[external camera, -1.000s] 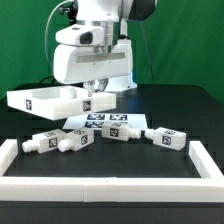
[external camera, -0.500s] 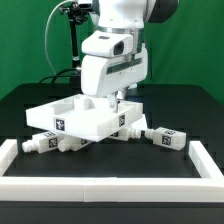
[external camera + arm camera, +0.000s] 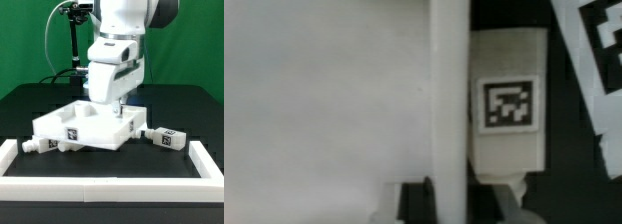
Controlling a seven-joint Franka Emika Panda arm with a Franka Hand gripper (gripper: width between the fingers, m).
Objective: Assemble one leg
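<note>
My jaws seem clamped on the rim of the white panel (image 3: 100, 135). A leg (image 3: 509, 100) lies just beside this rim on the tabletop (image 3: 190, 110); if I drag the panel sideways, it may knock the leg away.

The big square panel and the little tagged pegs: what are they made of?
The square panel looks like matte white plastic: smooth, uniform, with a moulded-looking raised rim. The leg seems to be the same white plastic. Its black-and-white tags look printed or stuck on; I cannot tell which.
</note>
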